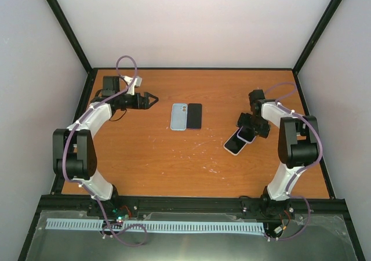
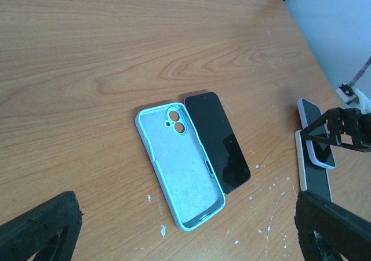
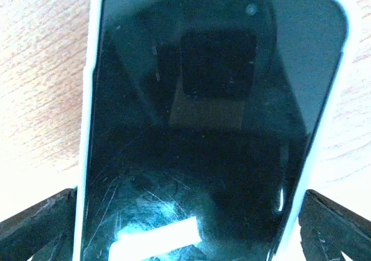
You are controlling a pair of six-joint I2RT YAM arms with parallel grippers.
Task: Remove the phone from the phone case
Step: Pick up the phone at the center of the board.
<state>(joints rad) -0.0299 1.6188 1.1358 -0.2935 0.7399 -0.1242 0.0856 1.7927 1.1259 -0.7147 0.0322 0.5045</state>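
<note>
A phone with a dark screen sits in a light-rimmed case (image 3: 208,127) and fills the right wrist view. My right gripper (image 1: 249,129) is open around this cased phone (image 1: 246,135), its fingers (image 3: 330,226) beside the two long edges. The phone lies tilted at the right of the table. An empty pale blue case (image 1: 179,116) lies inside up at the table's middle, with a bare black phone (image 1: 195,116) touching its right side. Both also show in the left wrist view, the case (image 2: 179,168) and the phone (image 2: 220,139). My left gripper (image 1: 152,100) is open and empty, left of them.
Another phone in a white case (image 1: 233,145) lies flat on the wooden table (image 1: 145,156) partly under the tilted one; it also shows in the left wrist view (image 2: 313,182). White specks dot the table near it. Black frame posts and pale walls bound the table.
</note>
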